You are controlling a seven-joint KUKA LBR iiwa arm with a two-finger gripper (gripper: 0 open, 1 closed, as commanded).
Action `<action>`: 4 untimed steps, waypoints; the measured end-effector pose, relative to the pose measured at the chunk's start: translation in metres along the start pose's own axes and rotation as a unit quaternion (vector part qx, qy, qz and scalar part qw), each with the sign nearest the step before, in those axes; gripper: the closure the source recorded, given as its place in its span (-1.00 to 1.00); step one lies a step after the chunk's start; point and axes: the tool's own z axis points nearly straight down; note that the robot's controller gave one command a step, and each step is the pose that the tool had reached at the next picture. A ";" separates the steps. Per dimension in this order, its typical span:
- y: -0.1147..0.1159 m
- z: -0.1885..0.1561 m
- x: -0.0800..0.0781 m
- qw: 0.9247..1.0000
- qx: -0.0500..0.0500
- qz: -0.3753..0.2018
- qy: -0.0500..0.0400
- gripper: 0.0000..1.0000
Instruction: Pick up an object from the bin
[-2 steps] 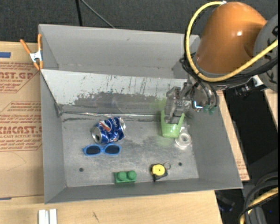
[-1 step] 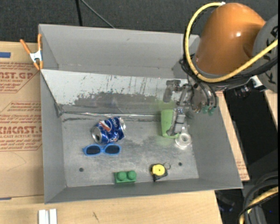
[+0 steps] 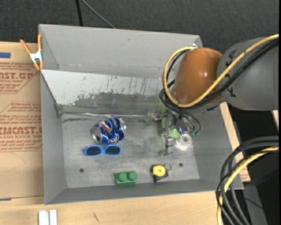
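My gripper [image 3: 168, 136] hangs low over the right part of the bin floor, under the orange wrist cover. Right beside it to the right lies a small white and green thing [image 3: 183, 139], touching or nearly touching the fingers. A yellow and black tape measure [image 3: 158, 171] lies below the gripper near the front wall. Nothing clearly shows between the fingers.
A crushed blue and white can [image 3: 108, 131] lies left of centre, with blue sunglasses [image 3: 102, 150] just in front of it. A green building brick [image 3: 125, 177] sits at the front wall. The arm and its cables cover the bin's right rim.
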 end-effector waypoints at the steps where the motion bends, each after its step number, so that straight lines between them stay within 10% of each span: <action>1: -0.070 -0.015 0.079 1.000 0.002 0.028 0.000 -1.00; 2: -0.026 0.024 0.057 1.000 -0.001 0.008 -0.001 -1.00; 3: -0.109 0.061 0.091 0.999 0.001 -0.049 0.000 -1.00; 4: -0.035 0.062 0.057 0.995 -0.001 -0.098 -0.003 -1.00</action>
